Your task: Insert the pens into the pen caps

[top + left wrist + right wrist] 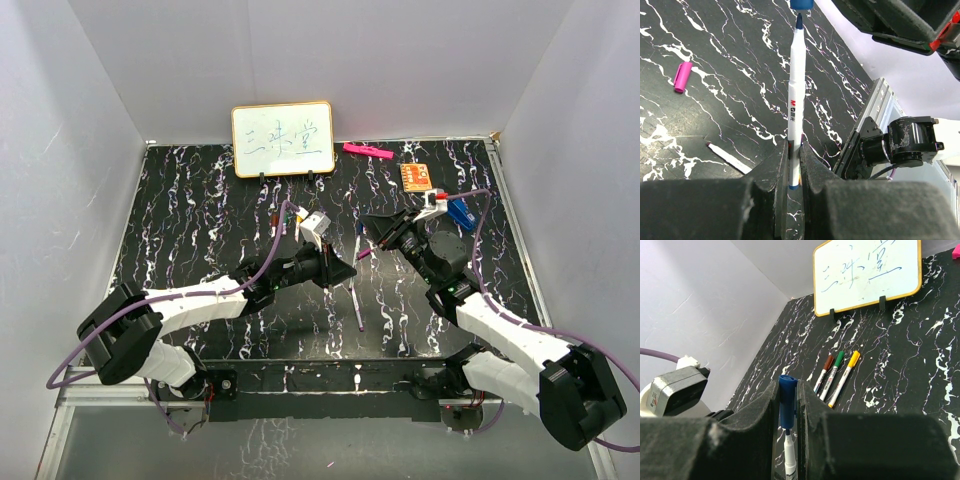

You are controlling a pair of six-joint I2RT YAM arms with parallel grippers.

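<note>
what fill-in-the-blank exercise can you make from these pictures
1. The pen in the left hand has a ___ tip, matching the cap in the right hand.
2. In front of the whiteboard lie ___ capped pens.
3. Of those, the middle one is capped ___.
Missing: blue; three; green.

Middle: left gripper [794, 155] with blue pen [795, 95] meets right gripper [788, 395] with blue cap [785, 400]; no way through.
Far: whiteboard [283, 139] stands in the way.
Far left: three capped pens [832, 375] lie near the left gripper.
Near middle: purple pen [357, 300] lies flat.
Left side: open table [190, 230], room to pass.
</note>
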